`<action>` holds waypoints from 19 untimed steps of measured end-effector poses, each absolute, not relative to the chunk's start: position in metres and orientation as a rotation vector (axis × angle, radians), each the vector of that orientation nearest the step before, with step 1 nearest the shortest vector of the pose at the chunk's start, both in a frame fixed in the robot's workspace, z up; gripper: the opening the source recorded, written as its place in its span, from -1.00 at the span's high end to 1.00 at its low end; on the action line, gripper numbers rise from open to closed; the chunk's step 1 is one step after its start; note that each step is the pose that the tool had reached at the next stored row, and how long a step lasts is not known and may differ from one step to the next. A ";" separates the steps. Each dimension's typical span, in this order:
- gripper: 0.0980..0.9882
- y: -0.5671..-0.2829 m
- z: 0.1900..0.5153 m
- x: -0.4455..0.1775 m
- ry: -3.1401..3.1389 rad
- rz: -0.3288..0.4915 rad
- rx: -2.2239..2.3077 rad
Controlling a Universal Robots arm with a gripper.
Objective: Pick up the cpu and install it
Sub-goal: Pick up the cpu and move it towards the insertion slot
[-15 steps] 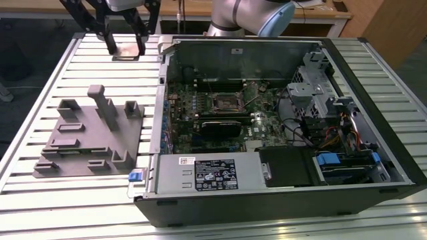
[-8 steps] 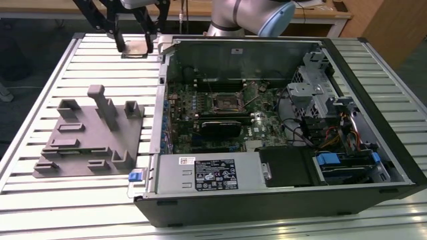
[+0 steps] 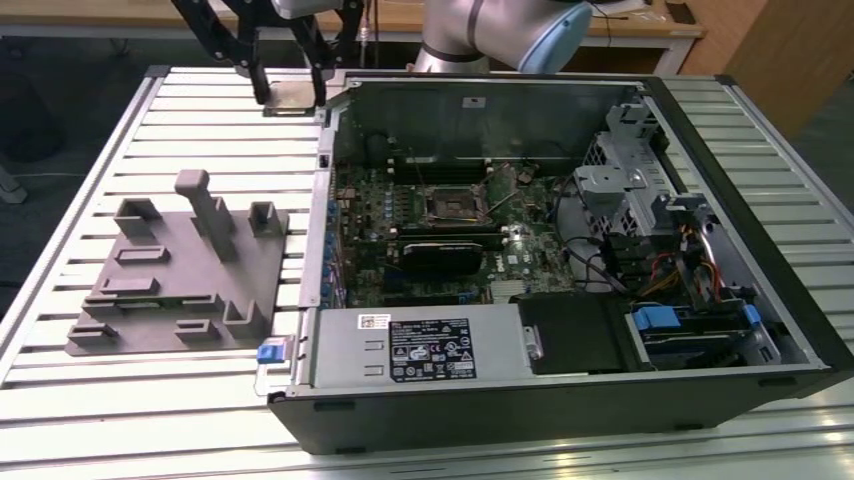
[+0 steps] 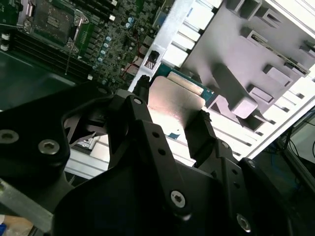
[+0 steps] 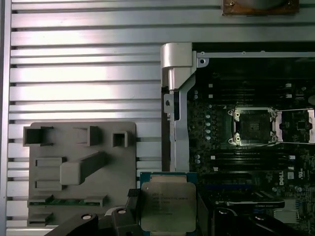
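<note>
Gripper (image 3: 287, 96) clamped on the cpu (image 5: 167, 206) by opposite edges, chip flat, metal lid toward the wrist; my read is that keeps the contact side untouched. It hangs over the tabletop (image 3: 200, 115) just outside the case wall (image 5: 175, 98). The socket (image 5: 253, 127) lies beyond that wall, frame open to take it.

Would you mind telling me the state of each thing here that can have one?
gripper: shut on the cpu.
cpu: held by its edges, not yet installed.
socket: open and empty, its frame swung aside.
computer case: lying on its side, panel off.
</note>
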State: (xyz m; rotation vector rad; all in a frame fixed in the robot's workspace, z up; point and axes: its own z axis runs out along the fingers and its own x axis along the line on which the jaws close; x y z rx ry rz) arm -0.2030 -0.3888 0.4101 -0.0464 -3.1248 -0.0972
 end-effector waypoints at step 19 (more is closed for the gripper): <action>0.00 -0.380 0.406 -0.170 -3.127 -0.100 -0.046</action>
